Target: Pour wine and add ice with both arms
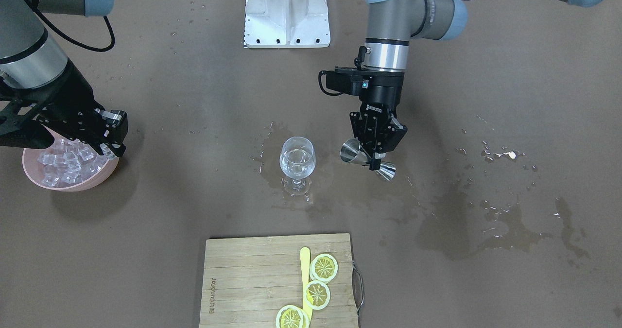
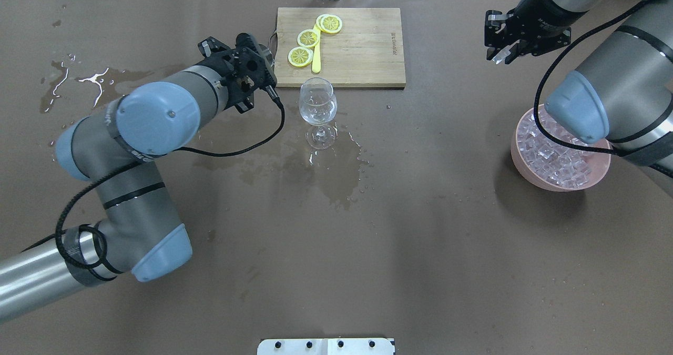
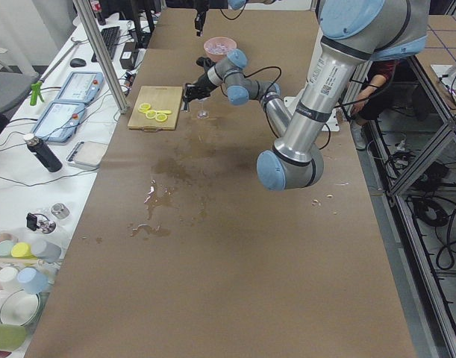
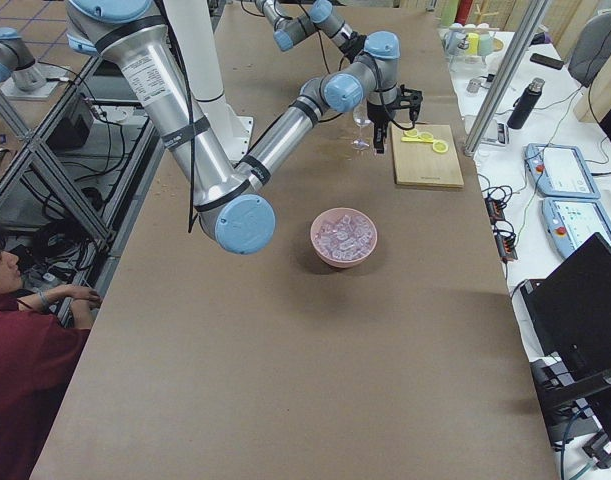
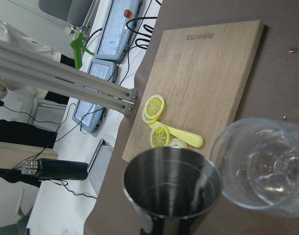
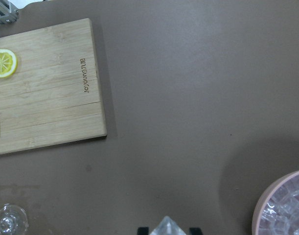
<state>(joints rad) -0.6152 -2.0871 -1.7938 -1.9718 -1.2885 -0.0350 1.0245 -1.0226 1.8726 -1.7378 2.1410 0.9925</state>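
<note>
- Bright, even light falls from above in every view.
- Soft, broad shadows lie on the surface [image 2: 420, 239] beside the bowl [image 2: 547, 184] and under the arms [image 2: 152, 118].
- The spill [image 2: 94, 79] glints white; the jigger [image 5: 171, 196] shows a pale streak of glare.

Table [image 2: 420, 239]: brown matte covering; wet patches [image 1: 505, 231] on surface. Side bench [image 3: 33, 186]: white, runs alongside table; carries control pendants [image 3: 60, 119], dark bottle [image 3: 42, 153], coloured cups [image 3: 22, 261]. Alu. frame post [image 3: 101, 52] at table edge. Floor [image 3: 436, 335]: grey, w/ alu. struts and cables. Dark monitor [image 4: 585, 290] at side bench. Lighting: even; soft shadows on tabletop.
</note>
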